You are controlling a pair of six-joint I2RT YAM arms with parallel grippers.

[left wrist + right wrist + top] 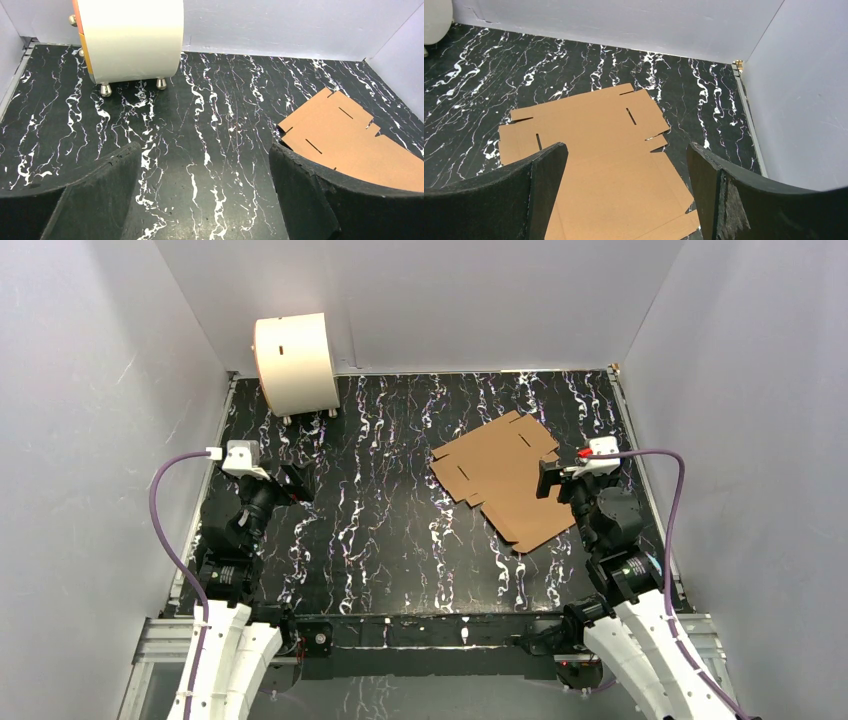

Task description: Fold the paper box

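Lying flat and unfolded, the paper box (505,480) sat in the right half of the overhead frame on a black, white-veined table (390,530), its slots and tabs plain to see. Only that view took in both arms: the left gripper (295,483) was at mid-left over bare tabletop, and the right gripper (548,480) was at the cardboard's right edge. Each had its jaws spread wide, with nothing between them.

The right wrist view showed the cardboard filling its centre and bottom, beneath the parted fingers (539,175). The left wrist view caught the box only at lower right. At upper left it showed a cream-white drum (131,37), with an orange rim and small metal feet that could also be made out from overhead.

Pale grey walls (430,300) enclosed the table on the left, top and right of the overhead frame.
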